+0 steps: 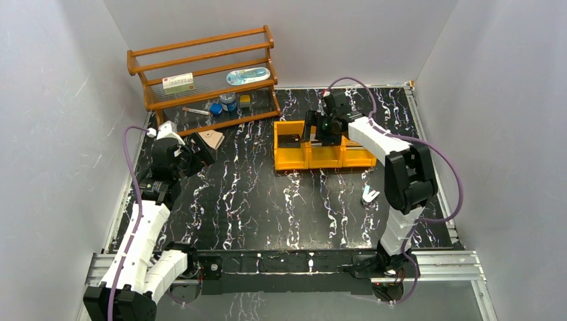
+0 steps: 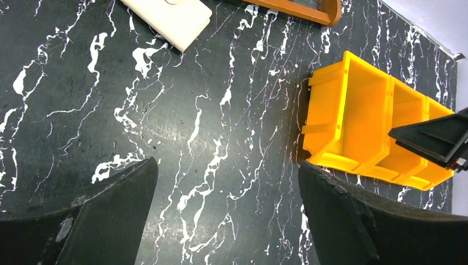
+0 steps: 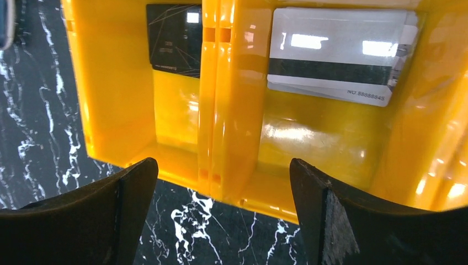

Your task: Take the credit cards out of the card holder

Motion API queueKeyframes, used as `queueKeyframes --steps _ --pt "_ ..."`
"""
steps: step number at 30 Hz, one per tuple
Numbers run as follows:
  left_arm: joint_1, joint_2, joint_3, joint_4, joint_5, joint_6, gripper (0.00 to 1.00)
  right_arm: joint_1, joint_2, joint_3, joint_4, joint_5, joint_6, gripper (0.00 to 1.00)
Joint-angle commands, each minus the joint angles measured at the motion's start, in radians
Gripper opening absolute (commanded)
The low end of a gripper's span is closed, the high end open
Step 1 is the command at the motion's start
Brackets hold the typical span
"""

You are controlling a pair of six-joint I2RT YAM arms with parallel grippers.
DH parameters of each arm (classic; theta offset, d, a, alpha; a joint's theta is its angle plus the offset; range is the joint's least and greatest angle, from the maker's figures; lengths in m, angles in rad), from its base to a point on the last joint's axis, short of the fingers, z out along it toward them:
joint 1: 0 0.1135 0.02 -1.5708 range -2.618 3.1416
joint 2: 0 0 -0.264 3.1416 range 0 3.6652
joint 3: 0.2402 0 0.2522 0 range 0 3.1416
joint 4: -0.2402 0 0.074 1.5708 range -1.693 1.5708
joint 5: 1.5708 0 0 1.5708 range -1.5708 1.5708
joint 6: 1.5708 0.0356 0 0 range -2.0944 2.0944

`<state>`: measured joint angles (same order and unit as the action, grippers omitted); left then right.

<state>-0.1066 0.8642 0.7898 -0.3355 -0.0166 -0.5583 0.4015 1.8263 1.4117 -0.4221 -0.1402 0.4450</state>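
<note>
top view: the left claw hangs released just beside the tan card holder on the bench. the right claw is over the yellow bin.

left wrist view: jaws wide, nothing between them; the holder lies flat.

right wrist view: jaws released above credit cards lying in two compartments. they look light, stiff and slick, so pinching an exposed edge seems best.

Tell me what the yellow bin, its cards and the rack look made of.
Yellow bin: moulded plastic, glossy, with bright reflections on its walls. Cards: likely plastic, shiny; the pale one carries a dark stripe and printed number. Rack: probably varnished wood, orange-brown, though no grain shows.
</note>
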Motion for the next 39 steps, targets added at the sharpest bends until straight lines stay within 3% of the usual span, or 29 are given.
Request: queueKeyframes --steps 1,7,20,29,39 --pt "0.007 -0.014 0.041 -0.025 -0.017 0.036 0.98 0.036 0.065 0.080 -0.053 0.015 -0.024 0.95" --pt "0.007 -0.022 0.036 -0.037 -0.051 0.028 0.98 0.123 0.129 0.135 -0.072 0.003 -0.038 0.86" --pt "0.007 0.029 0.035 -0.020 -0.183 0.007 0.98 0.277 0.133 0.164 -0.099 0.136 -0.019 0.80" --pt "0.010 0.311 0.152 0.064 -0.204 -0.003 0.98 0.277 -0.143 0.077 -0.053 0.289 -0.041 0.98" --pt "0.018 0.660 0.215 0.346 -0.344 -0.064 0.90 0.275 -0.395 -0.101 -0.013 0.398 -0.050 0.98"
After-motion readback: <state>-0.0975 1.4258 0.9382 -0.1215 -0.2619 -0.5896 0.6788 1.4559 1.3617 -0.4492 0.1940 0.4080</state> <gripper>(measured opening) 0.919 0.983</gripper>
